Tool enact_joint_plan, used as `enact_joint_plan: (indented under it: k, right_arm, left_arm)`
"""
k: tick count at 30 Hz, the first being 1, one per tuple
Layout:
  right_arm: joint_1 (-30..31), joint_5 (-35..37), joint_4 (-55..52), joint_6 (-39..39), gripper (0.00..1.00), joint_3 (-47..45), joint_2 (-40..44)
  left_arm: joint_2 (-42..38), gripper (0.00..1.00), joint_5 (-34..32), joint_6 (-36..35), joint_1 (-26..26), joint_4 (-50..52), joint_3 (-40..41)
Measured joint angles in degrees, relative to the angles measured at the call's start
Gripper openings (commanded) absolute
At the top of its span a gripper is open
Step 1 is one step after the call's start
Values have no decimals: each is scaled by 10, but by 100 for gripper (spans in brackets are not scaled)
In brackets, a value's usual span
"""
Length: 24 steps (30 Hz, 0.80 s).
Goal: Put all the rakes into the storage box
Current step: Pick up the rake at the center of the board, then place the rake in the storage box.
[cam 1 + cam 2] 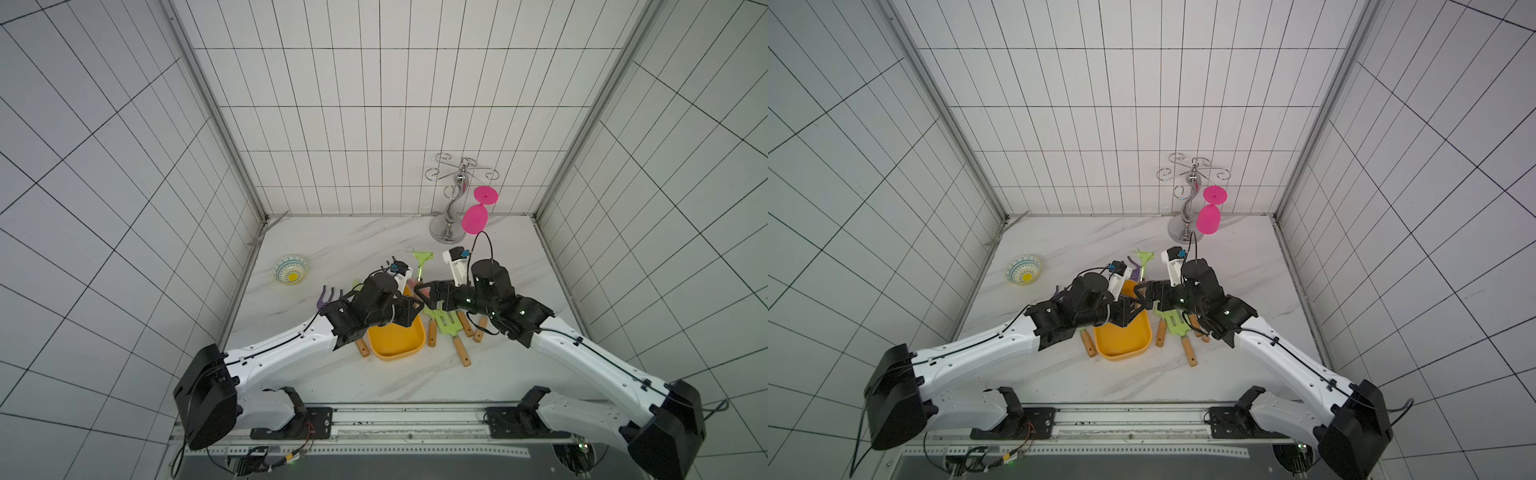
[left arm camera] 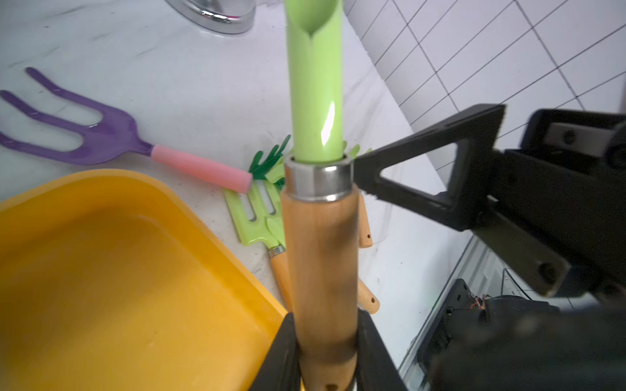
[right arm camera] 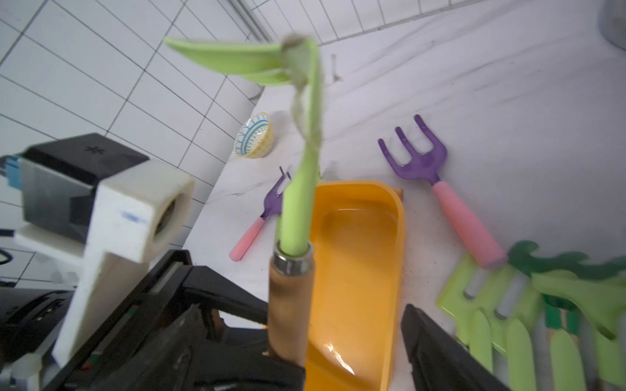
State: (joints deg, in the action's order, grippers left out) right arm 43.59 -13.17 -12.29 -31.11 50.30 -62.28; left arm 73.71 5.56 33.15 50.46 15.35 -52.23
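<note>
Clamping the rake [image 2: 315, 101] by its wooden handle, left pincer [image 2: 326, 316] holds it near the yellow box [image 2: 84, 179]; right pincer [image 1: 422, 296] sits wide open beside it.

White marble-look table [image 1: 332, 241], tiled walls on three sides. A small patterned bowl [image 1: 290, 269] with a yellow centre sits alone near the left wall. A chrome glass rack [image 1: 448, 232] stands at the back, right of centre, with one pink goblet [image 1: 473, 219] hung foot-up beside its stem. Two purple hand forks with pink grips lie flat and well apart, one [image 3: 423, 162] just beside a heap of light green tools [image 1: 451, 330], the other [image 3: 271, 199] farther toward the bowl. The heap's wooden handles fan toward the near edge, and a dark green piece [image 3: 559, 262] lies among the tools.
</note>
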Motion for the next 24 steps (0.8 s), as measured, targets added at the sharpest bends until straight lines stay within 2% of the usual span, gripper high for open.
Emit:
enact_joint_plan:
  k: [4,9,16,24]
  right_arm:
    - [-54,37,-87,10,97,16,17]
    - [-114,85,-179,25,95,18,21]
    - [-170,143,-297,22,94,18,-16]
    - [-205,154,-339,18,93,16,-35]
  left_arm:
    - [2,9,-54,41,0,45,-4]
    - [60,7,-103,103,-2,132,-61]
    - [124,5,-109,186,-3,182,-68]
    - [150,5,-100,250,-3,197,-50]
